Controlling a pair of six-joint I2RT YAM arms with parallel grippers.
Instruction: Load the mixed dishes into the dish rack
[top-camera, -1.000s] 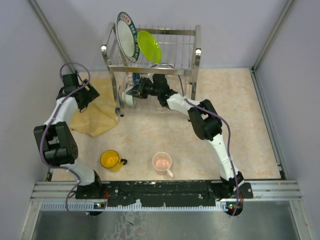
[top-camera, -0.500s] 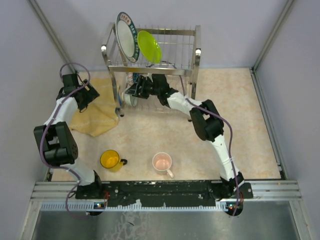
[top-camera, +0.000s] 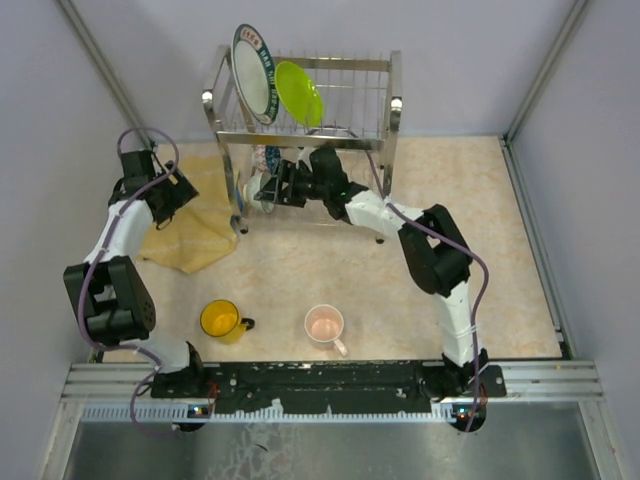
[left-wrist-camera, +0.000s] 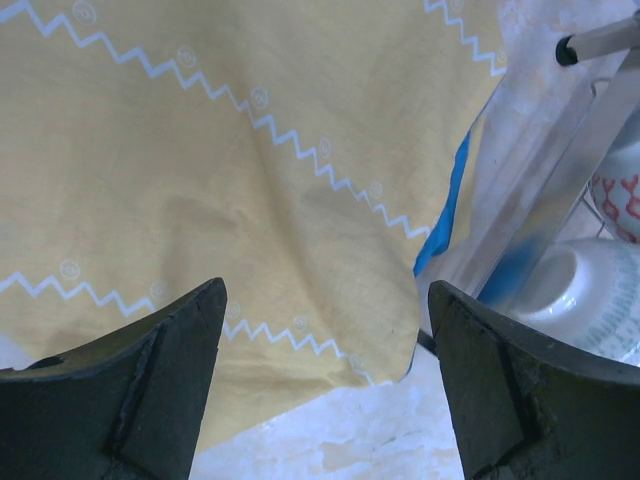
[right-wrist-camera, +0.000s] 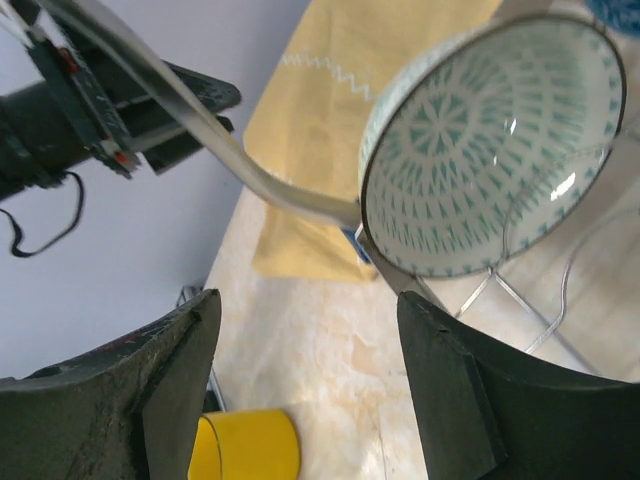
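Observation:
The dish rack stands at the back. On its top tier stand a white plate with a dark rim and a lime-green plate. A grey-green bowl with a teal pattern inside rests on edge in the lower tier. My right gripper is open just in front of it, apart from it. Another patterned bowl sits behind. The yellow mug and pale pink mug stand on the table. Over the cloth, my left gripper is open and empty.
A yellow patterned cloth lies crumpled left of the rack, reaching its front-left post. Grey walls close in the table on three sides. My left arm shows beyond the rack post in the right wrist view.
My right gripper has opened and let go of the grey-green bowl, which now stays in the lower tier, and the arm has drawn back slightly. The left arm barely shifted.

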